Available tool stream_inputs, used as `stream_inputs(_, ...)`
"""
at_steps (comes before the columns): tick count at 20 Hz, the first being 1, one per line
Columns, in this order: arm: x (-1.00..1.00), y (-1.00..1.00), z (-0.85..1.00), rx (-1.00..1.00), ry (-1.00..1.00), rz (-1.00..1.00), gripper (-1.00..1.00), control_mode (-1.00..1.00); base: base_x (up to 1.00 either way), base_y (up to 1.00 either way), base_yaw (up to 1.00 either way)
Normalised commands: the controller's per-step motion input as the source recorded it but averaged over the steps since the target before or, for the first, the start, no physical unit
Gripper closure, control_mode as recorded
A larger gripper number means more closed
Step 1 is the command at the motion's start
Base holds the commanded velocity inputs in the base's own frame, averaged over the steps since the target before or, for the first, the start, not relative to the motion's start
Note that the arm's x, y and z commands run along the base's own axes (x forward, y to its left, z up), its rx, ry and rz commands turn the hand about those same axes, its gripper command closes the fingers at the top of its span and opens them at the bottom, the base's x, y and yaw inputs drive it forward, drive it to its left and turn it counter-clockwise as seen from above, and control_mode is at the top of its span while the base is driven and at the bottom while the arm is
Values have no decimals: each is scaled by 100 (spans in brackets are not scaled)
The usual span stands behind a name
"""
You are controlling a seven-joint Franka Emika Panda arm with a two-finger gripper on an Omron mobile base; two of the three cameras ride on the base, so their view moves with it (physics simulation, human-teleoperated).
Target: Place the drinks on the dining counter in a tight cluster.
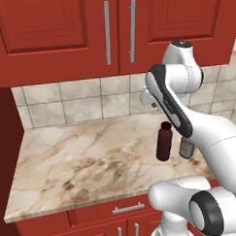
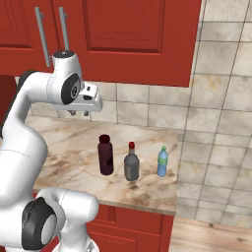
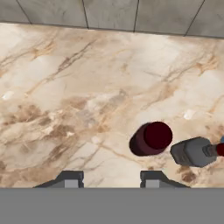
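Both base views face the counter (image 1: 83,160) from the front; the hand view looks straight down.

Red wall cabinets (image 1: 63,35) with long grey handles (image 1: 107,33) hang at twelve o'clock above a beige tiled backsplash (image 1: 80,102). Below it lies the marbled counter (image 1: 83,160) over red drawers (image 1: 119,210). Wooden floor (image 2: 211,236) shows at five o'clock.

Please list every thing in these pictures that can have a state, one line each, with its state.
Maroon bottle: upright, capped, free on the marbled counter.
Grey bottle with red cap: upright, capped, free.
Blue water bottle: upright, capped, free.
Gripper: fingers apart, empty, above the counter.
Upper cabinet doors: closed.
Drawer: closed.
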Motion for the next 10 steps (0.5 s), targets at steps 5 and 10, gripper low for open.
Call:
stream_inputs(5, -18, -62, -37, -1, -14, 1, -100, -100, 0, 0, 0)
stream_inputs(10, -2, -100, -26, 0, -5, 15, -100, -100, 0, 0, 0)
